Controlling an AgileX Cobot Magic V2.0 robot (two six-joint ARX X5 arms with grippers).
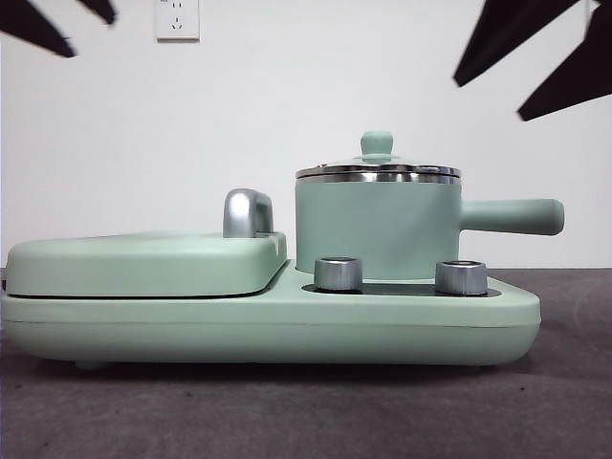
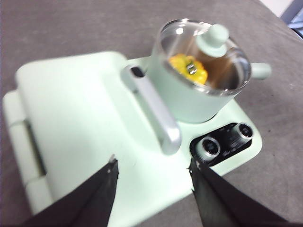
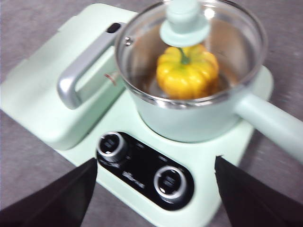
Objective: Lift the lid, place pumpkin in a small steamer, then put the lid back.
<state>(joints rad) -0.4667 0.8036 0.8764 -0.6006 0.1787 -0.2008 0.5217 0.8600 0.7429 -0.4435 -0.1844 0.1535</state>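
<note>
Front view, nearest first: two steel knobs (image 1: 338, 273) stand on the black control panel of the mint-green appliance base (image 1: 287, 330), which rests on a grey table (image 1: 306, 411). Behind them stands the small steamer (image 1: 378, 229), upright, its long straight handle pointing level to the onlooker's right. The lid (image 1: 378, 172) sits flat on the steamer's rim, knob up. Beside the steamer lies the flat grill cover (image 1: 143, 263) with its curved steel handle (image 1: 244, 212), the nearest obstacle. Through the glass, the pumpkin (image 3: 188, 71) rests inside the steamer, stem apparently upward, though the lid's knob partly hides it. The left gripper (image 2: 151, 165) hangs above the grill cover, jaws partly open and empty. The right gripper (image 3: 156, 175) hangs above the control panel, jaws likewise parted, gripping nothing.
</note>
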